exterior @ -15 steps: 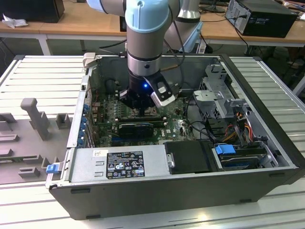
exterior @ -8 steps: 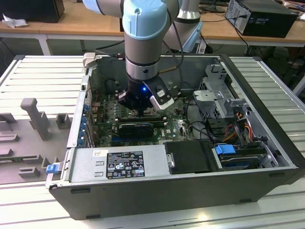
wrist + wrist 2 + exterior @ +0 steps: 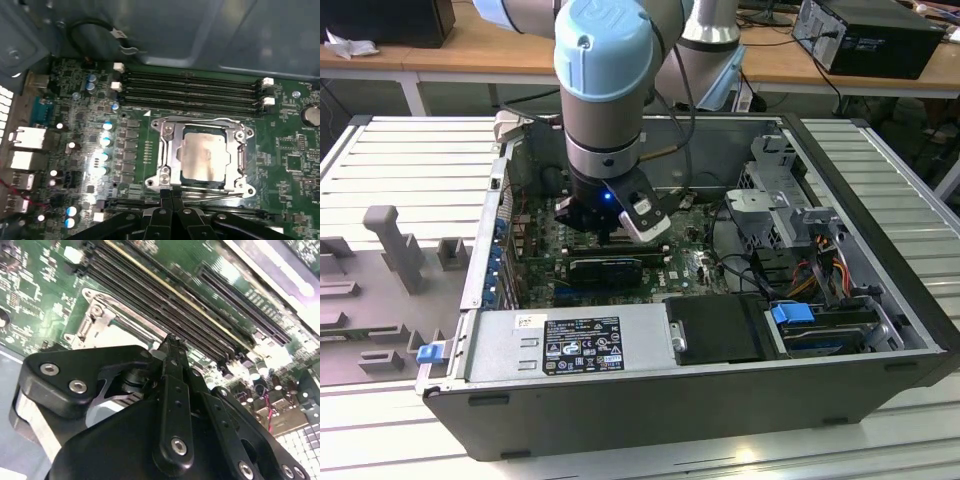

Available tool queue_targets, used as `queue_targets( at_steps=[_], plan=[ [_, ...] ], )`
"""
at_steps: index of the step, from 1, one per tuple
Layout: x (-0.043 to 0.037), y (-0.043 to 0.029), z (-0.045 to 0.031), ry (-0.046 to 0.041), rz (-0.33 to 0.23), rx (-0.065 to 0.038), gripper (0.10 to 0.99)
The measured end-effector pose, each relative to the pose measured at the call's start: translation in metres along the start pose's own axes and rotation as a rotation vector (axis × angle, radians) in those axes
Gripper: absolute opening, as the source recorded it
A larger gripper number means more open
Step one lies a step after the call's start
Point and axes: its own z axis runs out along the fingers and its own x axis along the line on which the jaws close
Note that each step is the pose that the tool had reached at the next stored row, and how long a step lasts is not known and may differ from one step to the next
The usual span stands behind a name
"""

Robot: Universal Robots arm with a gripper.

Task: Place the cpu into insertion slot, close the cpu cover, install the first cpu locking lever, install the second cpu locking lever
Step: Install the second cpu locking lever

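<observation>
Gripper (image 3: 171, 200) with fingers pressed together, holding nothing, poised just beside the near edge of the slot (image 3: 159, 156); cpu (image 3: 206, 156) seated in the slot, cover (image 3: 239, 145) closed flat around it; memory slots (image 3: 190, 92) lie beyond the slot; in the exterior view the arm (image 3: 605, 90) reaches down into the open case (image 3: 860, 250).

You see the arm (image 3: 605, 90) reaching down into the open computer case (image 3: 880, 290), its wrist over the green motherboard (image 3: 545, 250). The power supply (image 3: 570, 340) lies at six o'clock of the wrist, the drive cage (image 3: 770, 190) at three o'clock.
</observation>
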Motion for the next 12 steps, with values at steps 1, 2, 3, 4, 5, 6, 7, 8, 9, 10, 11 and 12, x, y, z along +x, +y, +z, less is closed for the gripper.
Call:
queue_targets(
  at_steps=[1,2,3,4,5,6,7,8,9,10,11,12],
  plan=[
    [0.0017,-0.0013,0.0001,-0.0005,0.000,-0.004,0.106],
    [0.0048,-0.0022,0.0006,-0.0015,0.000,-0.010,0.106],
    [0.0059,-0.0029,0.0014,-0.0019,0.000,-0.013,0.106],
    [0.0066,-0.0035,0.0036,-0.0024,0.000,-0.015,0.106],
    [0.0071,-0.0038,0.0047,-0.0023,0.000,-0.015,0.106],
    [0.0077,-0.0041,0.0062,-0.0023,0.000,-0.016,0.106],
    [0.0087,-0.0047,0.0078,-0.0026,0.000,-0.019,0.106],
    [0.0090,-0.0052,0.0086,-0.0030,0.000,-0.022,0.106],
    [0.0092,-0.0057,0.0094,-0.0032,0.000,-0.025,0.106],
    [0.0098,-0.0065,0.0108,-0.0040,0.000,-0.031,0.106],
    [0.0102,-0.0069,0.0114,-0.0045,0.000,-0.035,0.106],
    [0.0105,-0.0074,0.0122,-0.0049,0.000,-0.039,0.106]
  ],
)
